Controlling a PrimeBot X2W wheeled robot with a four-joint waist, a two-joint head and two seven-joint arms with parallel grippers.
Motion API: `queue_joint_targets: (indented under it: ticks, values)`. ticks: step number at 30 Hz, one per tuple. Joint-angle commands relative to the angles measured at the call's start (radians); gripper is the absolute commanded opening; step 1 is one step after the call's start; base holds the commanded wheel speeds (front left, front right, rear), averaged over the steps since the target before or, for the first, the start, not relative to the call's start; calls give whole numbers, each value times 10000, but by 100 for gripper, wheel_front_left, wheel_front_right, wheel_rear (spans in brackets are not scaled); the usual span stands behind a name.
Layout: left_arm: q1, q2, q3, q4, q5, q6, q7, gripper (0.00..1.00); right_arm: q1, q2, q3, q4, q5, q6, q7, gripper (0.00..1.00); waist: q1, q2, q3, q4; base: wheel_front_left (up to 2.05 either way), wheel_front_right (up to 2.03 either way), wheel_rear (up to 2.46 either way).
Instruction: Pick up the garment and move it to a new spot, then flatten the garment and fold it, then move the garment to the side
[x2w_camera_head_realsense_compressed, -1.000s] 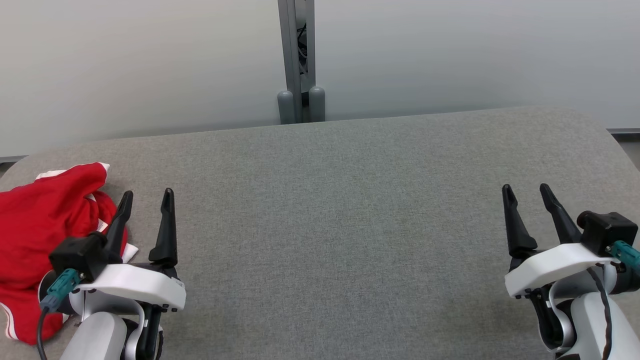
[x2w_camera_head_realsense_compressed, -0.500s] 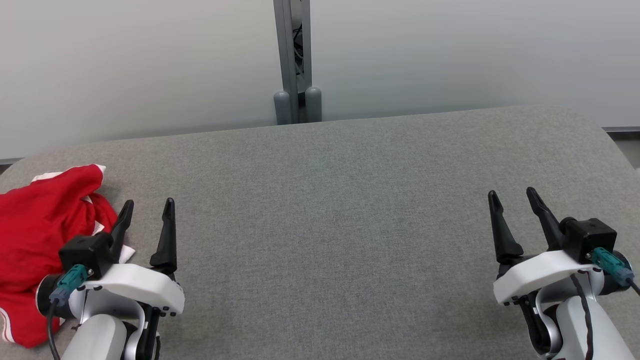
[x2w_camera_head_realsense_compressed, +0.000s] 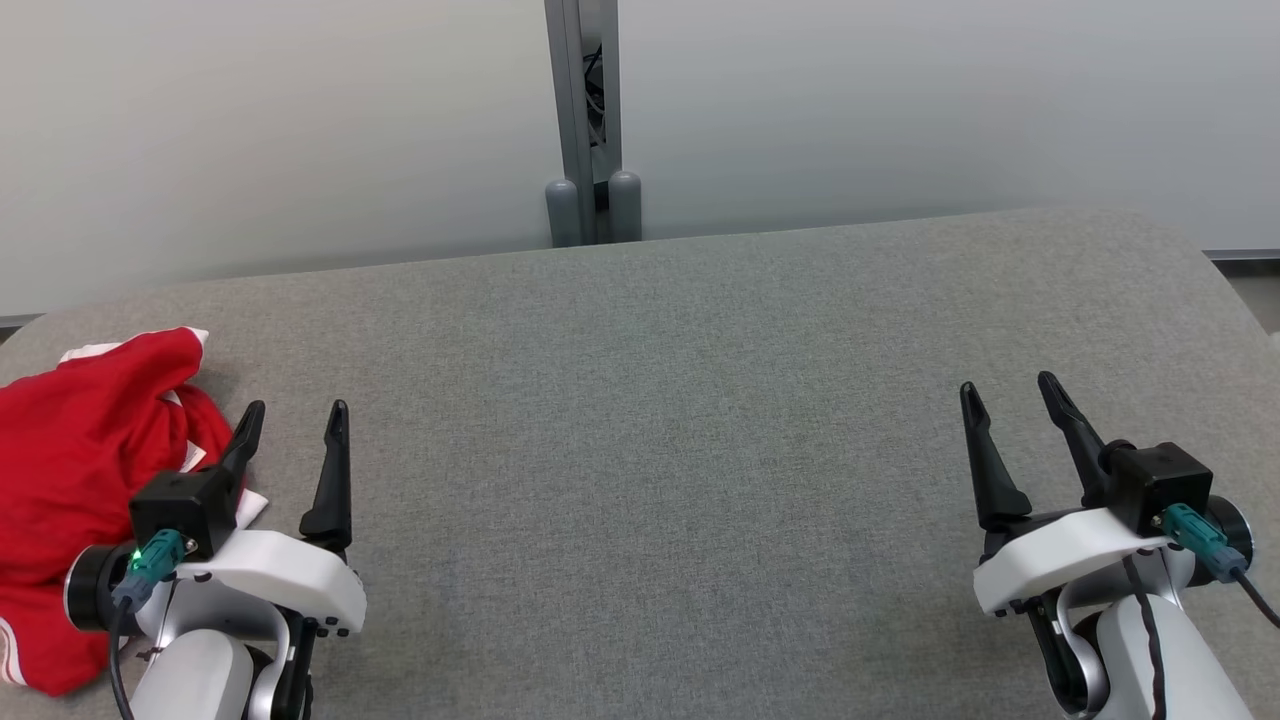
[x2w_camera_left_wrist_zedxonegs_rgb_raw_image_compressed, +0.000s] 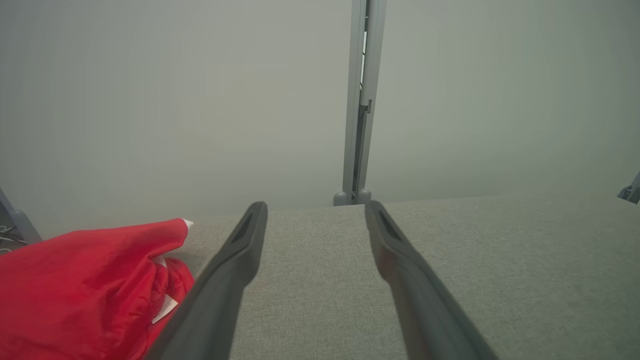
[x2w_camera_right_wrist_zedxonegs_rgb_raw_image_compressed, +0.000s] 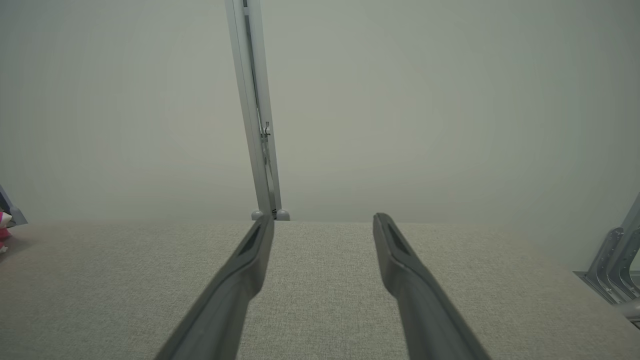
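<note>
your left gripper (x2w_camera_head_realsense_compressed: 296, 405) dipped & right gripper (x2w_camera_head_realsense_compressed: 1006, 383) shifted sideways slightly, jaws apart, empty; red garment (x2w_camera_head_realsense_compressed: 80, 450) still bunched at 9 o'clock, pickup not begun.

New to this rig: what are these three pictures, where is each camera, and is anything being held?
This is a two-armed robot at a grey padded table. The wide picture comes from its head, looking down; the other two come from wrist cameras, looking along each gripper's dark fingers. A crumpled red garment with white trim lies at the table's left end, next to the left gripper. The right gripper is at the right, over bare table. Both are open and hold nothing.
</note>
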Motion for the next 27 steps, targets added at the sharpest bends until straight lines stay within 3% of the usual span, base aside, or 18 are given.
queue_joint_targets:
  ticks: [1, 19, 27]
  values:
    - [-38, 75, 6, 38, 13, 37, -52, 100, -40, -15, 14, 55, 25, 22, -105, 100, 0, 0, 6, -4, 0, 0, 0]
    - [-158, -2, -81, 174, -205, 69, -161, 100, -25, 3, -254, 105, 249, 22, -165, 100, 0, 0, 14, 21, 0, 0, 0]
    - [-440, -86, -150, 207, -271, 20, -245, 100, -37, 4, -282, 1, 183, 22, -152, 100, 0, 0, 112, 698, 0, 0, 0]
